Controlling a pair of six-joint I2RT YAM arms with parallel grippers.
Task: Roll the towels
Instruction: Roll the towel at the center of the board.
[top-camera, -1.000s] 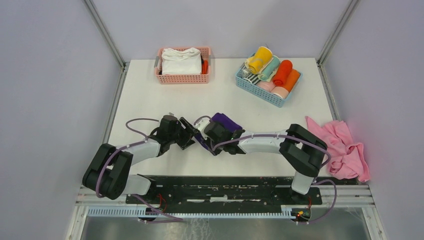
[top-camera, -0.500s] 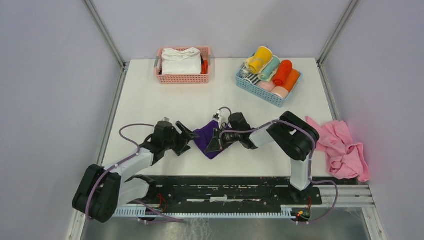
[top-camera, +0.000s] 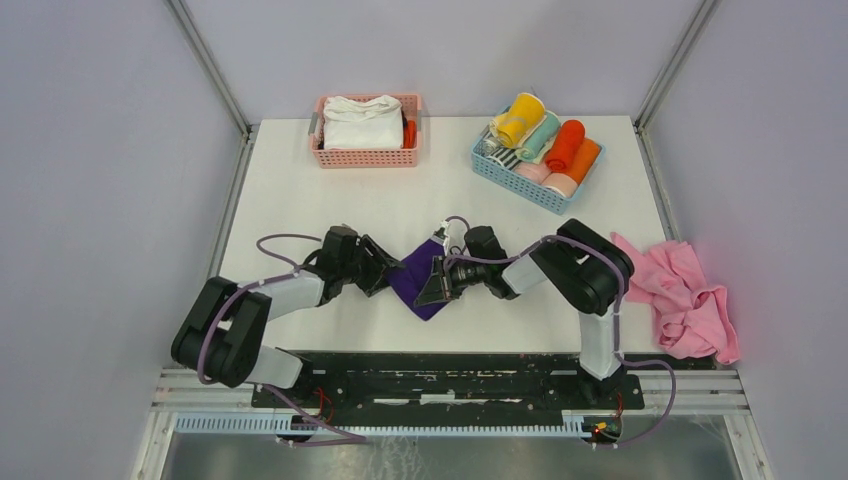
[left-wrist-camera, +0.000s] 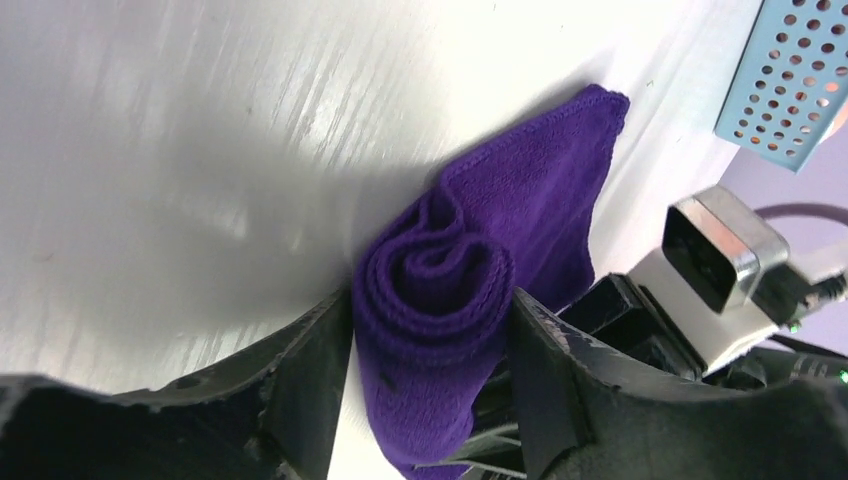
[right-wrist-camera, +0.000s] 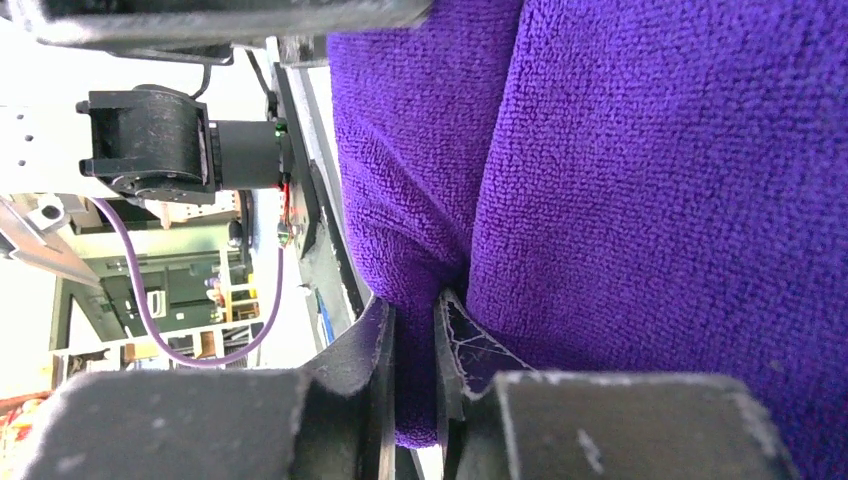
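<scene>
**Left gripper** (top-camera: 384, 272): having drawn back to the left half a second ago, it is now closing in again on the towel (top-camera: 420, 275). In the left wrist view its fingers (left-wrist-camera: 312, 358) are standing either side of the rolled end (left-wrist-camera: 438, 285). They seem to be pressing on it, though the contact is hard to confirm from this angle.

**Towel:** it is lying near the middle of the table (top-camera: 330, 200), towards the near edge. One end is showing a loose spiral and the far corner is still lying flat. Since a second ago more of it has become visible as the right arm has folded back.

**Right gripper** (top-camera: 437, 288): its fingers (right-wrist-camera: 462, 345) are nearly together and are pinching a fold of the cloth from the right side.

**Significance:** with both grippers meeting on the same towel again, the roll is probably being tightened rather than started. The flat corner is suggesting that turns are remaining.

**Clearance:**
- Bare table is lying open to the left and behind the towel.
- The pink basket (top-camera: 366, 156) and blue basket (top-camera: 533, 190) are sitting well apart at the far edge.
- The black rail (top-camera: 450, 365) is running close along the near side, so rolling away from the bases is looking the safer course.
- A pink cloth (top-camera: 690, 300) is hanging over the right edge, clear of both arms.
</scene>
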